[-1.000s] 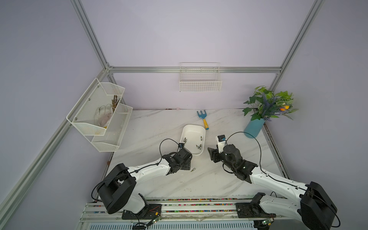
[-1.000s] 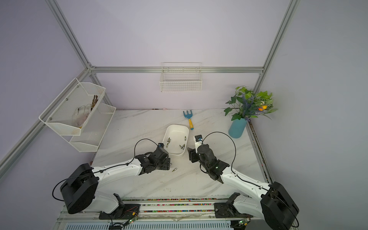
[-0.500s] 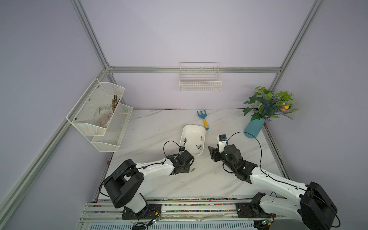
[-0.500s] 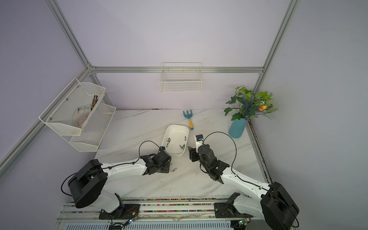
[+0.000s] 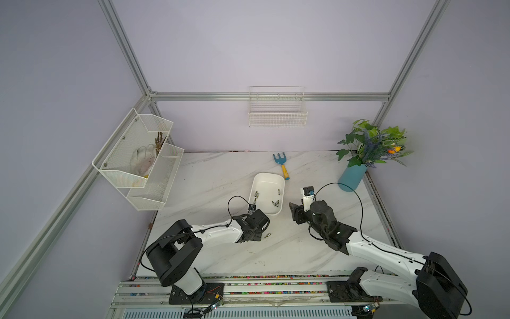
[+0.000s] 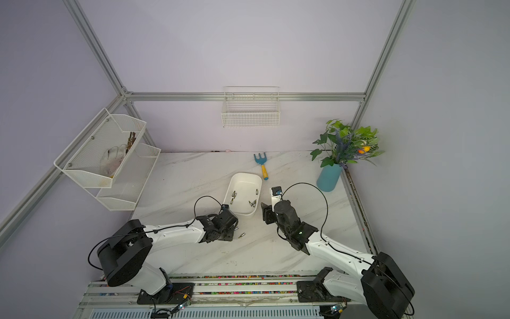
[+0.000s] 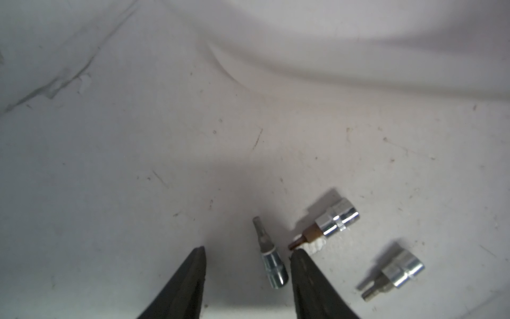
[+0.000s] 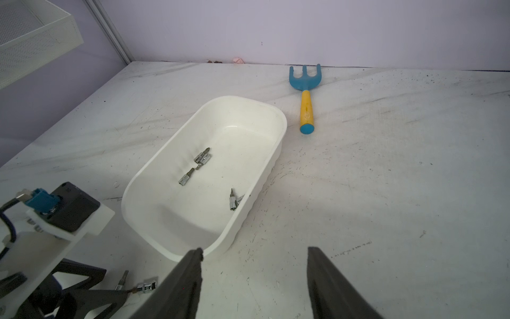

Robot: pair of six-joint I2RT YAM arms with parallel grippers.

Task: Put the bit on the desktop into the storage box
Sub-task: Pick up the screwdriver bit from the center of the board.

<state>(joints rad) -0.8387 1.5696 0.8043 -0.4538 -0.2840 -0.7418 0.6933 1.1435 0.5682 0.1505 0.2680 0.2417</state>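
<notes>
Three small silver bits lie on the desktop (image 5: 215,179) in front of the storage box (image 5: 269,174). In the left wrist view one bit (image 7: 270,262) lies between the fingers of my left gripper (image 7: 247,252), close to one finger (image 7: 303,273) and not clamped. A brown-shanked bit (image 7: 328,223) and a third bit (image 7: 394,274) lie just outside the jaws. Both top views show my left gripper (image 5: 258,234) (image 6: 230,235) pointing down beside a bit (image 5: 267,235) (image 6: 241,235). The storage box (image 8: 242,99) holds several bits. My right gripper (image 8: 255,254) (image 5: 295,212) hovers open and holds nothing, next to the box's near end.
A blue garden fork with a yellow handle (image 5: 281,164) lies behind the box. A blue vase of plants (image 5: 352,176) stands at the back right. A mesh two-tier rack (image 5: 138,160) hangs on the left wall and a wire basket (image 5: 277,113) on the back wall.
My left gripper has shifted a little toward the bits and dropped down to the desktop, and its jaws have narrowed around one bit. The right arm has stayed still.
</notes>
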